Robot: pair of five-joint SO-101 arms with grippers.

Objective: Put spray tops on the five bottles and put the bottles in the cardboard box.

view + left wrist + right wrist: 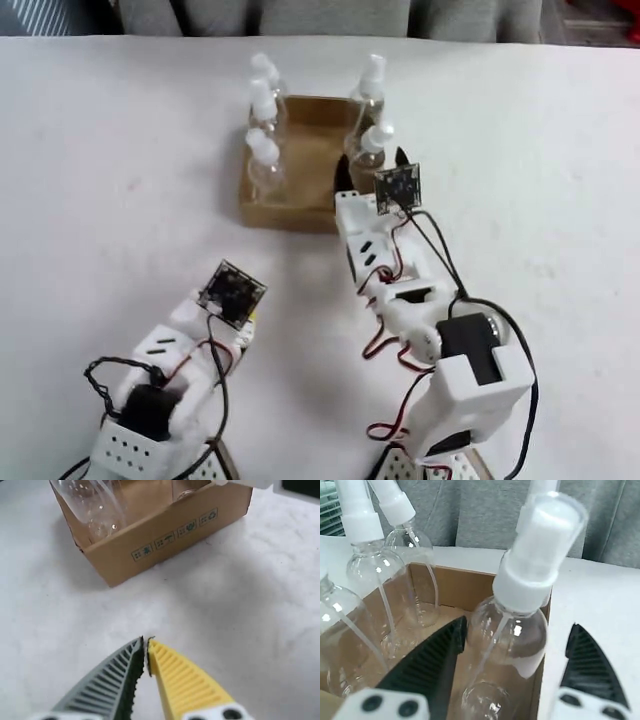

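Observation:
The cardboard box [318, 112] stands on the white table and holds several clear bottles with white spray tops. Three of them line its left side [262, 108], and two stand on its right [370, 85]. My right gripper [373, 167] is open at the box's near right corner, one black finger on each side of the nearest right bottle [520, 645], whose spray top [540, 545] rises above the fingers. The left gripper [146, 642] is shut on nothing, low over the table short of the box [165, 535].
Grey chair backs or fabric [330, 15] line the table's far edge. White tabletop [120, 150] spreads to the left and right of the box. Red and black cables [400, 270] run along the right arm.

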